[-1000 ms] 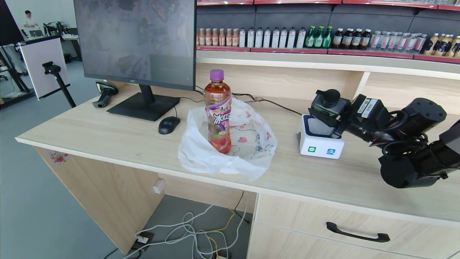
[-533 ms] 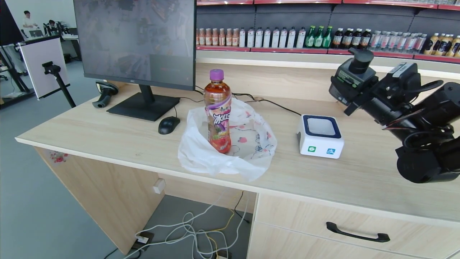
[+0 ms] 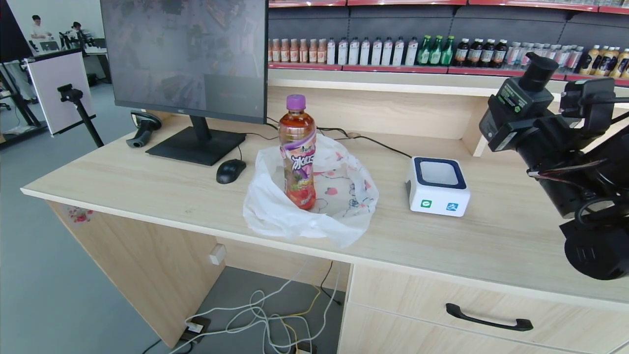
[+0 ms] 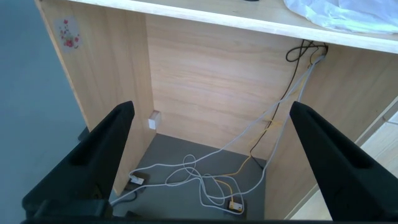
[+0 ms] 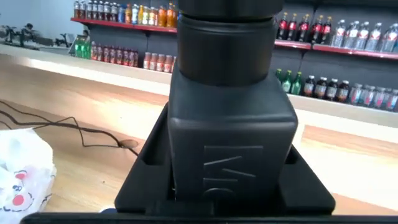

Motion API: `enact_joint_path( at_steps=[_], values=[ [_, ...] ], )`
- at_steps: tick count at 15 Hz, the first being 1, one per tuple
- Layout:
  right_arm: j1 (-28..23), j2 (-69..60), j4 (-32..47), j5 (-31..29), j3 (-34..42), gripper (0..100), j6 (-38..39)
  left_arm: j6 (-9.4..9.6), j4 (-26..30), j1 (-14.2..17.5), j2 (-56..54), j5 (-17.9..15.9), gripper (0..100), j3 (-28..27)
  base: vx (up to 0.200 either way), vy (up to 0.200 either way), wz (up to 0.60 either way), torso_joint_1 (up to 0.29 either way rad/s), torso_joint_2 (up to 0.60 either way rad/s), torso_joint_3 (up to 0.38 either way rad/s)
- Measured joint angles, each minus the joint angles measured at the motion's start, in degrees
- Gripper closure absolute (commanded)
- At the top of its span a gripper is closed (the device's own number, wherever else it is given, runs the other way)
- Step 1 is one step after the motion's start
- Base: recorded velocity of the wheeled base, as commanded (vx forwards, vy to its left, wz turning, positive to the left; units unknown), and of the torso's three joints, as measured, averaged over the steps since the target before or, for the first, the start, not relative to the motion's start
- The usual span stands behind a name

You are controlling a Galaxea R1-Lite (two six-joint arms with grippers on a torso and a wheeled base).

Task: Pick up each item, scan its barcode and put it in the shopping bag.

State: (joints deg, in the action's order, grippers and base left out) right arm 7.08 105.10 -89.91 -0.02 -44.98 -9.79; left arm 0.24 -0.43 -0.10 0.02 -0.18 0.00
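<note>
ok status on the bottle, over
Right gripper shut on black bottle, held high right of scanner. Left gripper open, low before the desk. Tea bottle upright in bag, leaving plenty of room in it.

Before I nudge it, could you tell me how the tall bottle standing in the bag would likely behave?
The bottle is tall and narrow, so a push near its top would probably tip it. It looks full, so likely heavy for its size. The thin bag under it seems floppy and may slide.
</note>
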Motion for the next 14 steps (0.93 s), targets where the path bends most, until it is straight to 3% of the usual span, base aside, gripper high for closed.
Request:
enact_joint_path(
  at_steps=[2,10,14],
  values=[
    [1.9,-0.9,0.0,-3.5,3.6,100,1.8,0.0,0.0,0.0,0.0,0.0,0,0.0,0.0,0.0,0.0,0.0,0.0,0.0],
    [3.0,-3.2,0.0,-3.9,10.5,100,5.4,0.09,0.0,0.0,0.0,0.0,0,0.0,0.0,0.0,0.0,0.0,0.0,0.0],
    [4.3,-4.0,-0.2,-3.9,11.5,100,5.5,0.09,0.0,0.0,0.0,0.0,0,0.0,0.0,0.2,0.0,-0.001,0.0,0.004]
  ],
)
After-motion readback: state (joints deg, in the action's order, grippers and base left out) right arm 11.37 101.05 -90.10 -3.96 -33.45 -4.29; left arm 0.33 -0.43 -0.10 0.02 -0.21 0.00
